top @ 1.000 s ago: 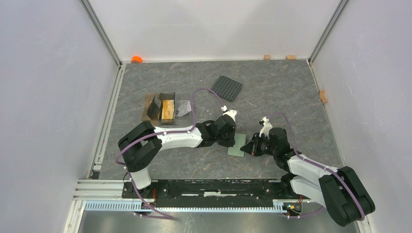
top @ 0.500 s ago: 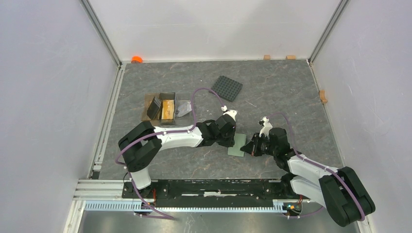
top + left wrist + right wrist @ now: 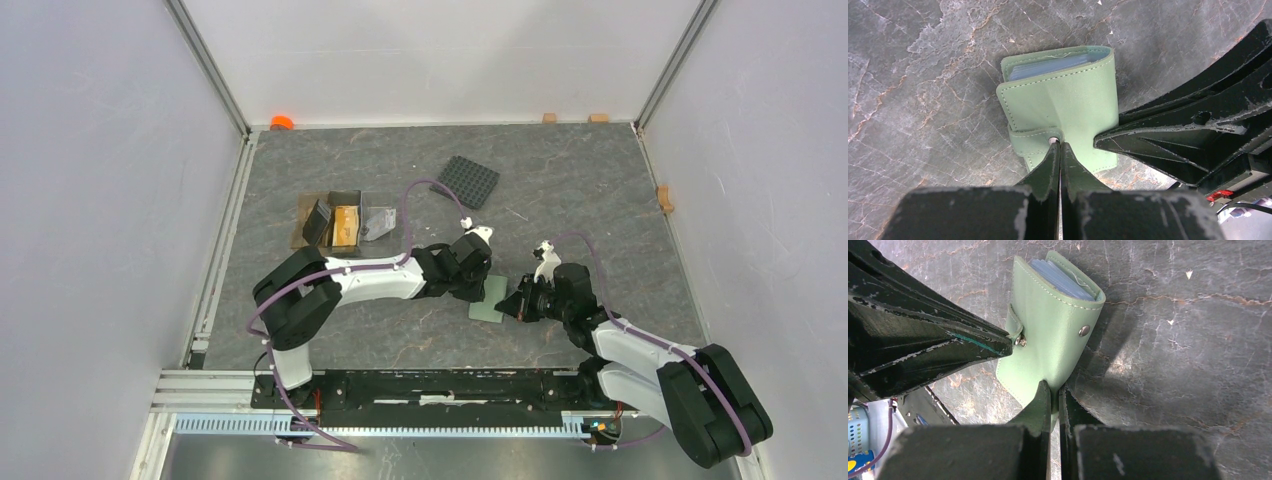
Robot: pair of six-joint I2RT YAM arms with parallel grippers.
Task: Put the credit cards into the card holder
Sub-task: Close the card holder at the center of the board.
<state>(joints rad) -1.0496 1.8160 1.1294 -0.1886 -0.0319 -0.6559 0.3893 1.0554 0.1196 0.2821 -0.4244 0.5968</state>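
The card holder lies folded on the table between the arms — the right gripper pinches its edge, the left gripper, closed, touches its snap strap.

The left arm swings a little to the right. Its black elbow joint now sits slightly nearer the table's middle, the left gripper stays over the card holder, and the purple cable looping above leans rightward too.
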